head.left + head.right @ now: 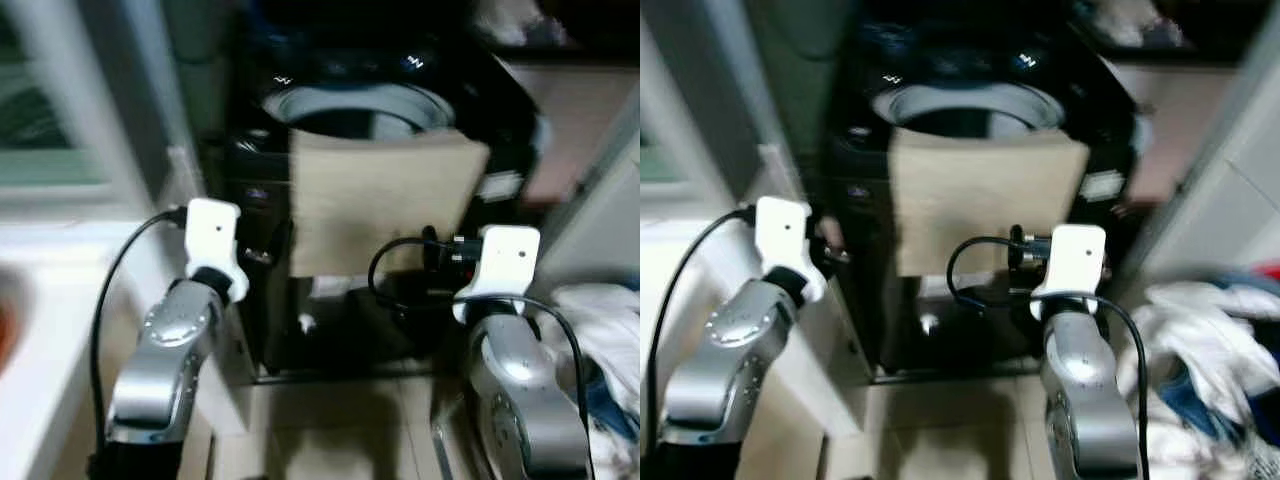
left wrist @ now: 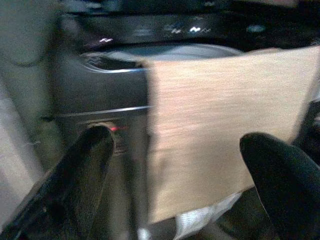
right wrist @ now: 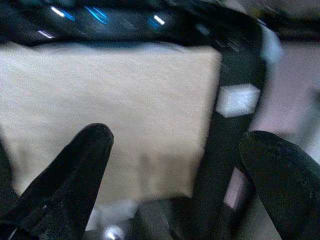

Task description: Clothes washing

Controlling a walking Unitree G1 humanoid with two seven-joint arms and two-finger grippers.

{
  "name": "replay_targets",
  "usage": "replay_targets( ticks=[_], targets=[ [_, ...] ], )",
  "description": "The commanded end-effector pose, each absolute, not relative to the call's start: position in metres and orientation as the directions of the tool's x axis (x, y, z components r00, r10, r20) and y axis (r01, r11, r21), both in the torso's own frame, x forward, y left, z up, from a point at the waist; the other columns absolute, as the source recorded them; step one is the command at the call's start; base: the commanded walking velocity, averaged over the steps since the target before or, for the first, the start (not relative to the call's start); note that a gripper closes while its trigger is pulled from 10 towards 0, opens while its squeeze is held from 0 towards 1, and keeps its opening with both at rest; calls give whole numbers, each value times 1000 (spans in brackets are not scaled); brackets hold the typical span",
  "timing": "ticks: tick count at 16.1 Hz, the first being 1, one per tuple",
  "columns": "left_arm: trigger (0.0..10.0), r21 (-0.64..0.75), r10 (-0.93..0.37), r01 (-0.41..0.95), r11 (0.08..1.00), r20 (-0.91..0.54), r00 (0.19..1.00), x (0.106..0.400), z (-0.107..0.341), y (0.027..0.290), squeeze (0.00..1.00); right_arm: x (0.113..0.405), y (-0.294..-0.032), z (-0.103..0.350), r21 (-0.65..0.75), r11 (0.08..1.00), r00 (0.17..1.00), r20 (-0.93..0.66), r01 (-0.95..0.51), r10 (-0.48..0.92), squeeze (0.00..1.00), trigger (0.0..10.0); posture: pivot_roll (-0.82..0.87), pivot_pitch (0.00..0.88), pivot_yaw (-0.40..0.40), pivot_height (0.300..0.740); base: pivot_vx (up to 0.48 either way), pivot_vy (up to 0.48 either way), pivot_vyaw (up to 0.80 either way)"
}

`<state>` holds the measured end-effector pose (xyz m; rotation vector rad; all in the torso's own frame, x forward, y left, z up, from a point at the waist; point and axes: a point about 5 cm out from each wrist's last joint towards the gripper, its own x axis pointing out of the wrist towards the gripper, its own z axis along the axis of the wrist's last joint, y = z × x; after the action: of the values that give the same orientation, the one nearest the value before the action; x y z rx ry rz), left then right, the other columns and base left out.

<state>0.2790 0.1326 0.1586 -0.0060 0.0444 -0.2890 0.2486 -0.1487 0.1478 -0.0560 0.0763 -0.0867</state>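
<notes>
Left eye view shows a glossy black washing machine straight ahead, its round drum open at the far top. A flat, rectangular beige cloth hangs over the near rim. A crumpled laundry pile lies at the right. Both the left gripper and right gripper are spread wide, empty. A good grasp probably means pinching the cloth's soft lower edge.

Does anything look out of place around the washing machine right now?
Yes. A beige cloth hangs over the front rim of the open black washing machine, draping down its front instead of lying inside the drum. Both grippers are open and apart from it.
</notes>
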Motion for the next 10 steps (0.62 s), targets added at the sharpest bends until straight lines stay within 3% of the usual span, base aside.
replay_targets(
  ticks=[1,3,5,9,10],
  targets=[
    [10000,-17,-298,298,954,-28,954,280,163,128,0,247,-153,156,-70,991,992,-48,116,-120,0,10000,-101,0,21,740,0,0,-788],
    [10000,9,-277,277,961,-11,961,285,166,130,0,249,-160,164,-130,978,986,-21,162,-166,0,10000,-101,0,21,740,0,0,-800],
    [10000,131,-251,242,961,64,966,287,170,132,0,251,-168,169,-165,968,982,6,190,-191,0,10000,-110,0,24,740,0,0,-788],
    [10000,105,-224,215,971,85,971,290,174,128,0,255,-170,178,-93,969,974,27,228,-227,0,10000,-112,0,17,740,0,0,-788],
    [10000,59,-285,281,958,83,955,289,177,123,0,256,-170,180,-83,967,971,27,240,-239,0,10000,-112,0,17,740,0,0,-788]
  ],
)
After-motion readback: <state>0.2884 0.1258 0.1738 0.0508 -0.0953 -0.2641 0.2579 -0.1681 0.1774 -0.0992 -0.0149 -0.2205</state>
